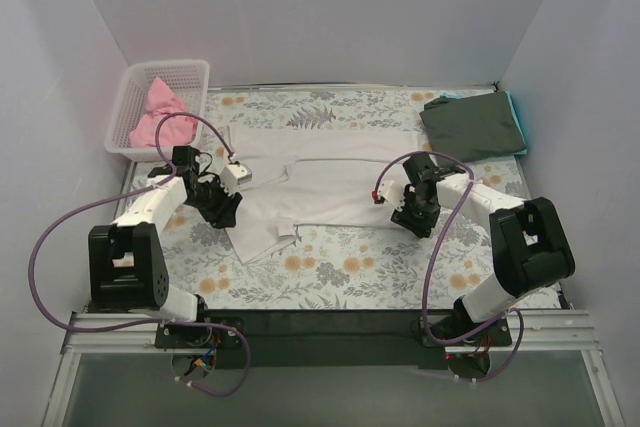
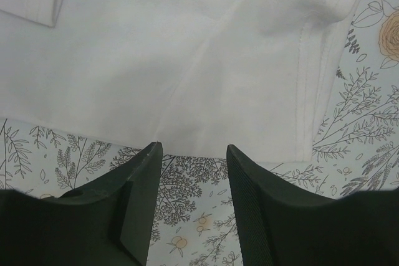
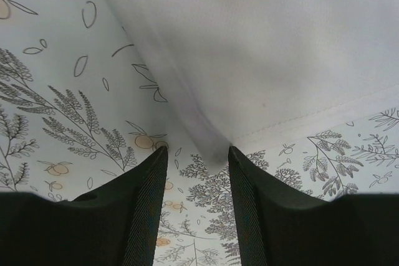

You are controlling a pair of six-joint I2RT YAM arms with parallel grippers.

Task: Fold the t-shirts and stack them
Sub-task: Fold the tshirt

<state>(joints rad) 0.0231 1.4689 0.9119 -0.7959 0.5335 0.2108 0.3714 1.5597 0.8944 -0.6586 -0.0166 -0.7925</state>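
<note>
While the left gripper [image 2: 190, 149] and right gripper [image 3: 198, 152] sit with jaws apart at opposite edges of the white t-shirt [image 1: 330, 187] lying mid-table, you risk pinching the floral table cloth [image 1: 330, 269] too, dragging the fold askew. Wrist views crop the shirt, hiding how many layers meet each edge.

The large white t-shirt [image 1: 330, 187] lies spread and partly folded across the middle of the frame, rumpled, with one flap reaching down towards the lower left. In the left wrist view its stitched hem [image 2: 305, 91] runs down the right side. In the right wrist view a folded corner [image 3: 209, 147] points downwards at centre. The pink t-shirt [image 1: 160, 112] is bunched at upper left. The dark grey-green t-shirt [image 1: 472, 125] lies folded at upper right on the teal t-shirt [image 1: 518, 117], of which only an edge shows.
</note>
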